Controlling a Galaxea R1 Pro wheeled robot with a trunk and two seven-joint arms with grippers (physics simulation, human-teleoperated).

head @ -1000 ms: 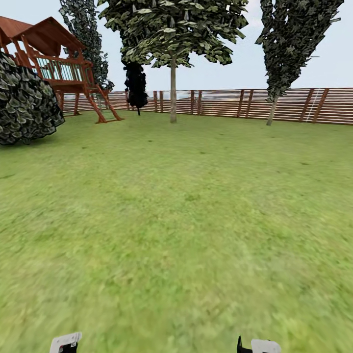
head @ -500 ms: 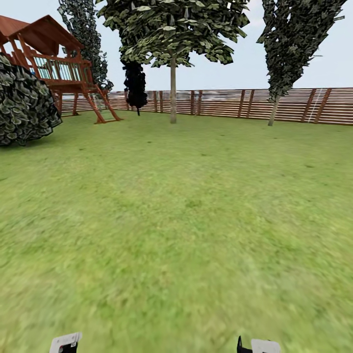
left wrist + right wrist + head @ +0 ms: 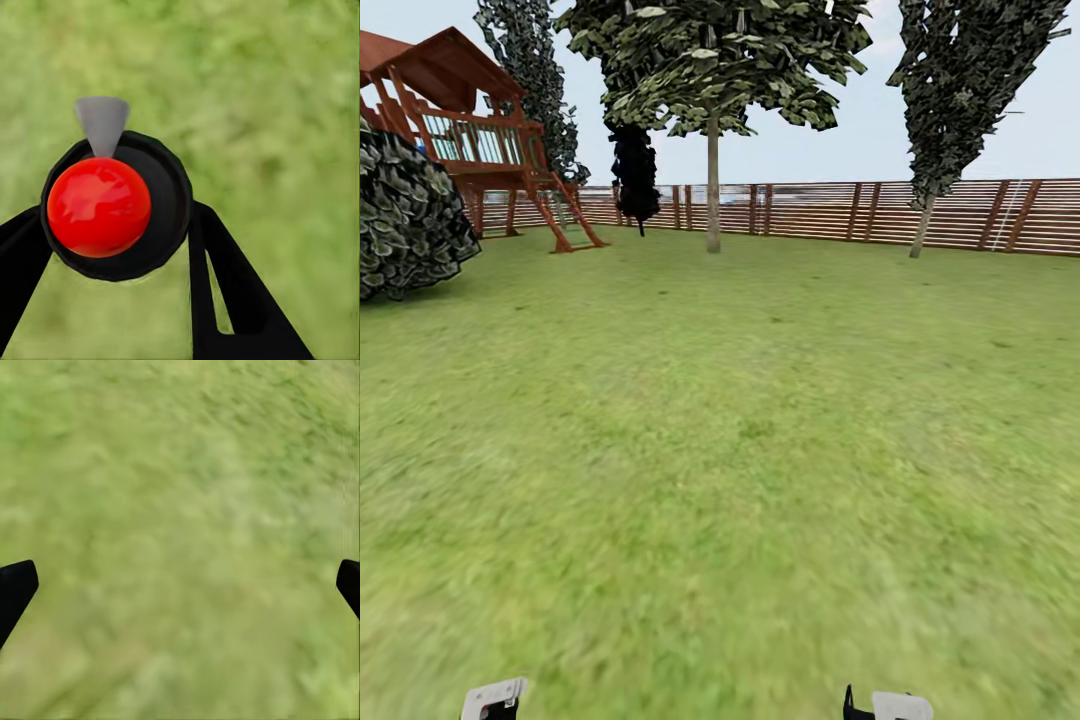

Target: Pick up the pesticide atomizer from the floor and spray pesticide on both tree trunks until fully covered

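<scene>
L claw [image 3: 112, 247] clenched on pesticide atomizer [image 3: 100, 206], seen top-on, axis along fingers. R claw [image 3: 180, 585] spread, empty. Nearest tree trunk [image 3: 713, 185] far ahead by fence [image 3: 840, 212], slightly L of centre; L arm nearer.

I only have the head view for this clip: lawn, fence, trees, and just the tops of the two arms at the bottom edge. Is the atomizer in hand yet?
Observer: Yes. In the left wrist view the pesticide atomizer sits between the left gripper's fingers, its red top toward the camera.
Operator: And the right one?
Observer: The right gripper is open with nothing in it; its fingertips stand wide apart.
Operator: What lies under the arms?
Observer: Both wrist views look down on blurred green grass, with no stone slabs there.
</scene>
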